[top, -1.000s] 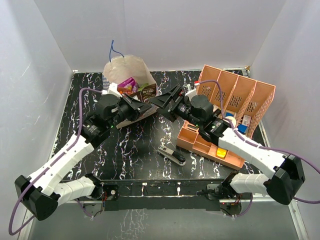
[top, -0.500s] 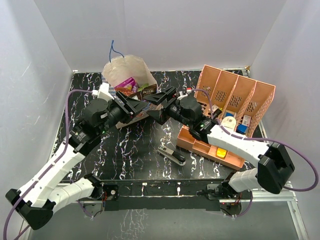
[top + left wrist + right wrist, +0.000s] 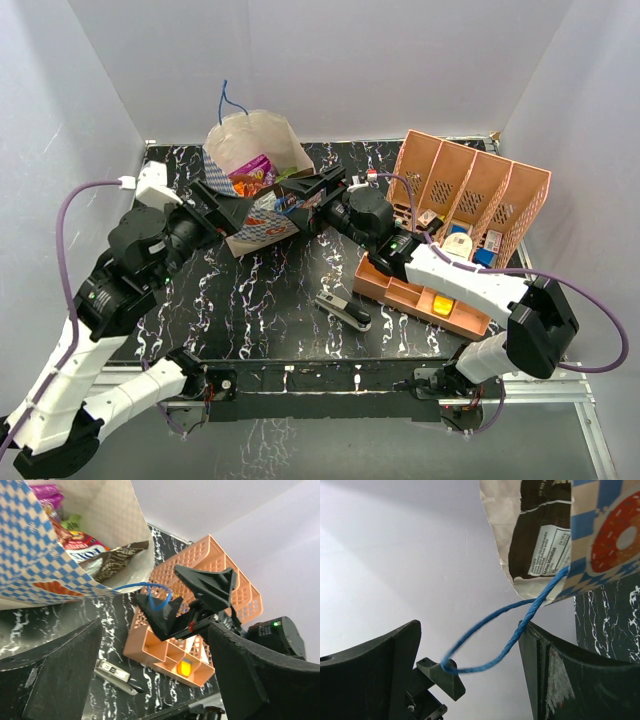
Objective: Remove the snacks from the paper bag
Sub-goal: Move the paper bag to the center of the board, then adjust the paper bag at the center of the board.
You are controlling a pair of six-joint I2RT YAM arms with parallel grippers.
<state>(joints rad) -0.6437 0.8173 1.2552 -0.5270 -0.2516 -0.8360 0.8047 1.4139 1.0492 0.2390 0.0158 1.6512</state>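
Black stapler [image 3: 345, 311] nearest on the marbled black tabletop [image 3: 280, 290], no part of the job. Beyond it, left pincer [image 3: 230, 207] released, fingers wide with nothing between, pointed at the mouth of the large cream paper bag with the blue-and-white diamond band [image 3: 250, 135]. Right pincer [image 3: 303, 192] parted too, at the bag's right lip, clamping nothing. Farther in, shiny crinkly snack packets [image 3: 254, 170], purple, red, green and brown, all inside the bag. Judged as the opening step: mouth approached, no packet grasped yet. Next move, probably: draw the left pincer back from the bag, then reach in, close on the nearest packet, lift it clear of the string. Only from the wrist cameras: thin blue string handle [image 3: 520, 627] sticking out loose between the right pincer's open fingers. Only from overhead: second blue handle [image 3: 228, 100] standing up at the bag's far rim.
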